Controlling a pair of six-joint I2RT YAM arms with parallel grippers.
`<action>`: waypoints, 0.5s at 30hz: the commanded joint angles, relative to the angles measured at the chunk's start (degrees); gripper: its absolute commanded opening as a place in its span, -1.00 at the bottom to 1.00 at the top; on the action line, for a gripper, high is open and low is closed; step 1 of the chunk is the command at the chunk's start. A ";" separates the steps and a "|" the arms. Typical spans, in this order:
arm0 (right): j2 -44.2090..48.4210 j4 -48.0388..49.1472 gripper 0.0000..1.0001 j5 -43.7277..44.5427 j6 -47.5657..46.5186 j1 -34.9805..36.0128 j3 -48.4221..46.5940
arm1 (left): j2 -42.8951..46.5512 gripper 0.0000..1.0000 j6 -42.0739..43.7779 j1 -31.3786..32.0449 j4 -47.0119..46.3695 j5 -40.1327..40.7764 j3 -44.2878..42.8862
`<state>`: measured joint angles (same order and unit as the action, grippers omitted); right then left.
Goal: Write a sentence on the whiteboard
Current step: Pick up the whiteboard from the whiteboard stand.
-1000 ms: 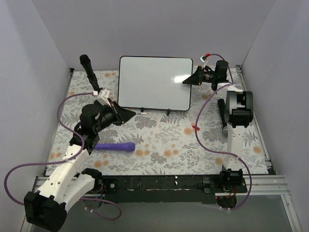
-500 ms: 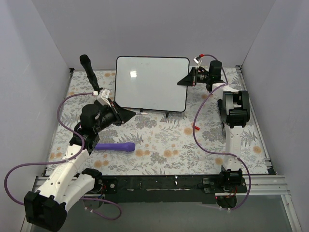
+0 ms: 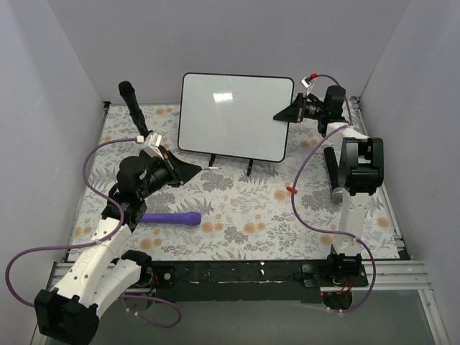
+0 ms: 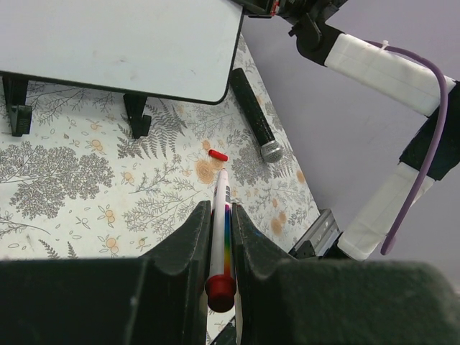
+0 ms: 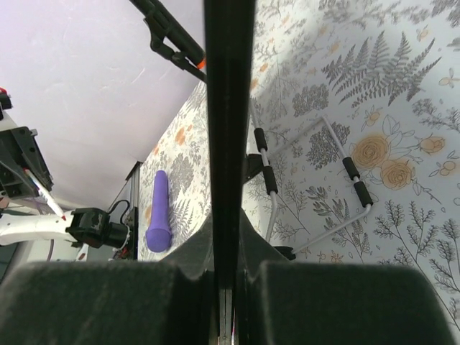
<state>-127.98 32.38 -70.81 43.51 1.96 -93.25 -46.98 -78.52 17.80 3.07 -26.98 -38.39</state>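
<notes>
Far back — whiteboard (image 3: 236, 115) shifted right | right pincer (image 3: 277, 116) grips edge | left pincer (image 4: 220, 207): marker (image 4: 218, 248)

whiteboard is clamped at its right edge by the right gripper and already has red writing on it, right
No. The whiteboard is clamped at its right edge by the right gripper, but it has no red writing on it: the top external view shows it blank.

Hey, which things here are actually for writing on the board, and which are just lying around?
For the job: whiteboard in the right gripper; marker in the left gripper; red cap.
Lying about: purple microphone; far-left black microphone; right-side black microphone.
</notes>
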 commanded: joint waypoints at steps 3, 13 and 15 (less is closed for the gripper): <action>13.19 12.35 -0.97 -1.71 5.45 -1.25 2.28 | 2.50 -1.00 -0.14 -0.22 0.71 -0.18 -1.33; 28.38 14.72 -0.97 -7.32 8.08 -3.62 15.28 | 7.68 -1.00 -1.55 -0.14 0.62 0.18 -3.36; 31.03 14.29 -0.97 -8.38 7.65 -3.98 18.09 | 8.74 -1.00 -3.30 -0.14 -2.08 -1.66 -3.01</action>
<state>-105.25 39.31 -74.81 48.16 -0.56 -78.22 -40.99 -79.81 17.80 4.03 -26.83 -39.33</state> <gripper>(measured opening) 0.100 0.109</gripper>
